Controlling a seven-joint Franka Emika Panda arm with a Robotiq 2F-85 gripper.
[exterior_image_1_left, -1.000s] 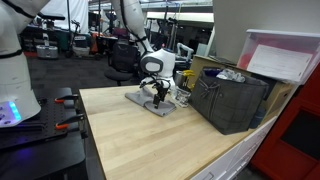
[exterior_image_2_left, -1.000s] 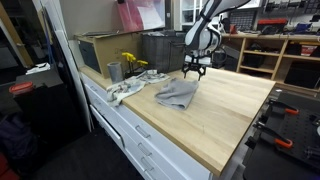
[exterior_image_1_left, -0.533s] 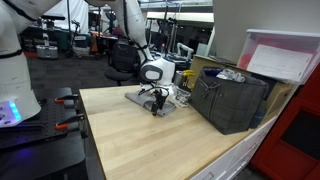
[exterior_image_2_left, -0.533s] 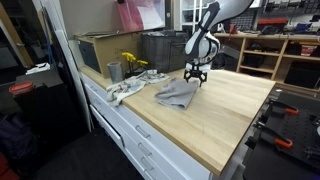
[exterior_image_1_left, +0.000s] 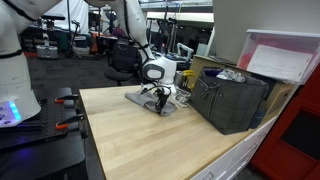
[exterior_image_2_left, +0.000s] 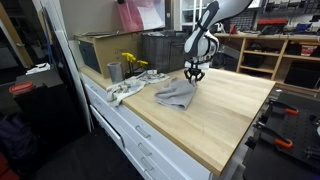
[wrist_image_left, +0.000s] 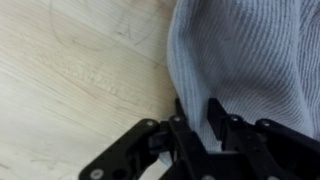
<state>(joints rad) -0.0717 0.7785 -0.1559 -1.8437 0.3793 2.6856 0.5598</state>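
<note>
Grey cloth (wrist_image_left: 250, 60) edge pinched between narrowed gripper (wrist_image_left: 198, 114) fingers (wrist_image_left: 215, 116).

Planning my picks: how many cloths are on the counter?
2: a grey cloth at the gripper; a pale cloth by the cup. Others may be hidden in the bin.

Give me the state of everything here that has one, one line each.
grey cloth: crumpled, lying on the wooden table
gripper: jaws nearly together, pinching the grey cloth's edge
metal cup: upright
white rag: crumpled at the table's edge
dark crate: upright, open-topped, things inside
drawers: shut
</note>
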